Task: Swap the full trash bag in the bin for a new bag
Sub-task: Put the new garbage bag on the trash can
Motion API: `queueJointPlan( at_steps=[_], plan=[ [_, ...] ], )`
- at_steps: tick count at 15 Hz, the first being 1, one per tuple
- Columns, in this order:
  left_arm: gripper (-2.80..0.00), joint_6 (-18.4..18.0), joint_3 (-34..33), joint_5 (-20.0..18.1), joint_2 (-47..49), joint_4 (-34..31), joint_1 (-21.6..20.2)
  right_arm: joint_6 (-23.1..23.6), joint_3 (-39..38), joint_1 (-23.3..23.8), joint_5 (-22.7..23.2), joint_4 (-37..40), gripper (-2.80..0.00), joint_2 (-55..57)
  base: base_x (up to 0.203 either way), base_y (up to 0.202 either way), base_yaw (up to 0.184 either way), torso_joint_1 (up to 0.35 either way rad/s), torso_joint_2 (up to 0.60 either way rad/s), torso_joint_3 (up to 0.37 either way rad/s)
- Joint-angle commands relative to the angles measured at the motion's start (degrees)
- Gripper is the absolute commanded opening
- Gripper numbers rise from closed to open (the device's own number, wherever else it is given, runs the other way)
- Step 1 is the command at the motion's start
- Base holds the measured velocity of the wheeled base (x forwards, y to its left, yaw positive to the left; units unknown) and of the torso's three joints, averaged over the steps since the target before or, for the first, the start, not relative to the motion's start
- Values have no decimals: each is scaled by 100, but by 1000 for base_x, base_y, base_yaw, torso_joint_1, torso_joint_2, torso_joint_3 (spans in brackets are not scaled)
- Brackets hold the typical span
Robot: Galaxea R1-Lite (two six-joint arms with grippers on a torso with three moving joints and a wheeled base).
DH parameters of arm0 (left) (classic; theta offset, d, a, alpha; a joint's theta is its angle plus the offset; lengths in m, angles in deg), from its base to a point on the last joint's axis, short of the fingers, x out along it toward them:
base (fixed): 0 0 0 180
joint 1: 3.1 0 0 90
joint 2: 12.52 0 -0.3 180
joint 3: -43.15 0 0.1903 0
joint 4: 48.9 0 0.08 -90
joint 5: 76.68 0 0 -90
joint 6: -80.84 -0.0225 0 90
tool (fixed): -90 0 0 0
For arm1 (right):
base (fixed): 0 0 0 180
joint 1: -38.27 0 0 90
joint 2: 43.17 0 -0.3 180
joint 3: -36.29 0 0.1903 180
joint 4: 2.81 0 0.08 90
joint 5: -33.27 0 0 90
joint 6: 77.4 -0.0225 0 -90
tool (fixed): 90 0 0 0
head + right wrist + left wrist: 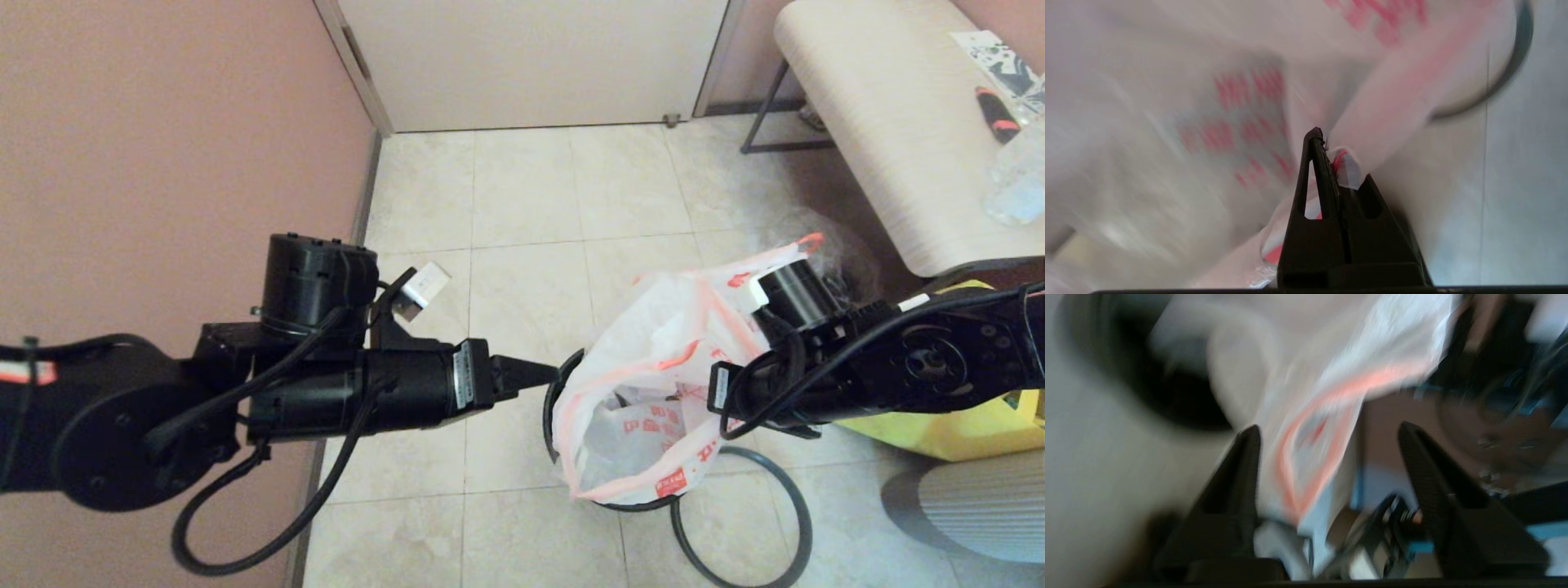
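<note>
1. Head view: the new bag (645,392), white with orange-red trim and red prints, hangs open over the bin (555,400) on the tiled floor.
2. The right gripper (1331,151) holds the bag's edge on the right side, its fingers pinched together on the red-trimmed plastic.
3. The left gripper (1327,437) sits just left of the bin, its fingers spread apart; the bag's orange-edged fold hangs loose between them.
4. A dark hoop (784,506) lies flat on the floor beside the bin, overlapping its near edge.
5. A yellow tote (963,425) sits behind the right arm, in front of the near end of a pale bench (882,122).
</note>
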Motion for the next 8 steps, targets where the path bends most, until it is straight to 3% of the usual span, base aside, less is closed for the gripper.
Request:
queueJointPlan(
  at_steps=[1, 3, 6, 8],
  plan=[
    [0, 41, -115, 540, -412, -825, 88, 63, 76, -87, -48, -180, -280, 170, 0, 0, 0, 0, 0, 0],
    [0, 172, -224, 1057, -137, -951, 123, 134, 108, -195, -52, -476, -280, 317, 0, 0, 0, 0, 0, 0],
    [0, 212, -237, 1144, 306, -812, 164, 291, 357, -236, -52, -652, -280, 504, 0, 0, 0, 0, 0, 0],
    [0, 211, -234, 1158, 577, -352, 260, 304, 579, -237, -85, -608, -280, 582, 0, 0, 0, 0, 0, 0]
  ],
)
